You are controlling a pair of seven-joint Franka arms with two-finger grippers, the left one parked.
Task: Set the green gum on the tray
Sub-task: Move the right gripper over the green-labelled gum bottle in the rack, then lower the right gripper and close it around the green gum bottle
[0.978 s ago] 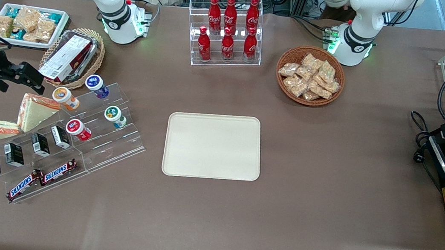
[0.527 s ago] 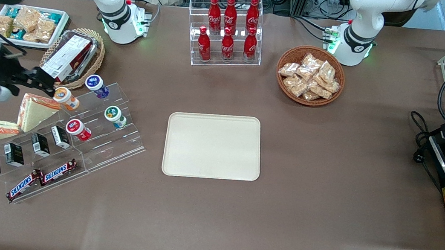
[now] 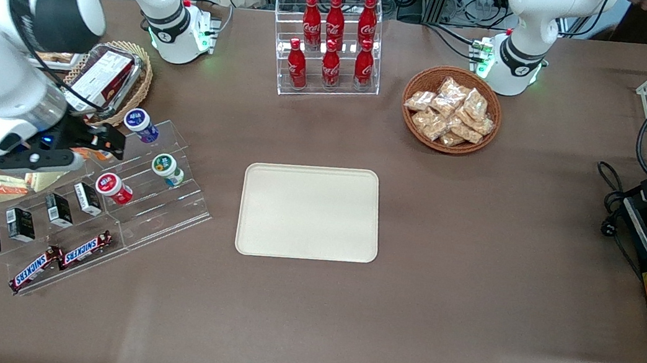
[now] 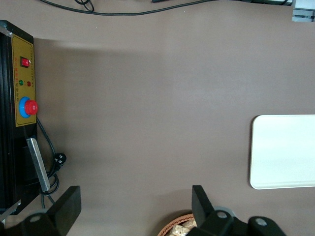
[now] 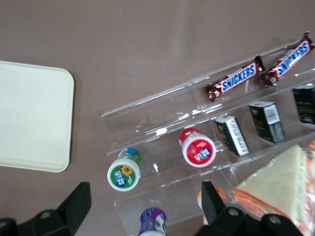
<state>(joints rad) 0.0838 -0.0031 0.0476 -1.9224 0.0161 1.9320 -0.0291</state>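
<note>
Because its round lid faces outward, the green gum [image 3: 167, 168] lies on its side on a clear stepped rack [image 3: 171, 202], easy to reach. Above the rack's orange-lidded bottle, the pincer [image 3: 110, 142] hovers, spread wide and empty. Nearby, the tray [image 3: 310, 212] lies bare on the table [image 3: 476, 258].

Matt cream tray [image 3: 310, 212]; clear glossy plastic rack [image 3: 167, 205].
</note>
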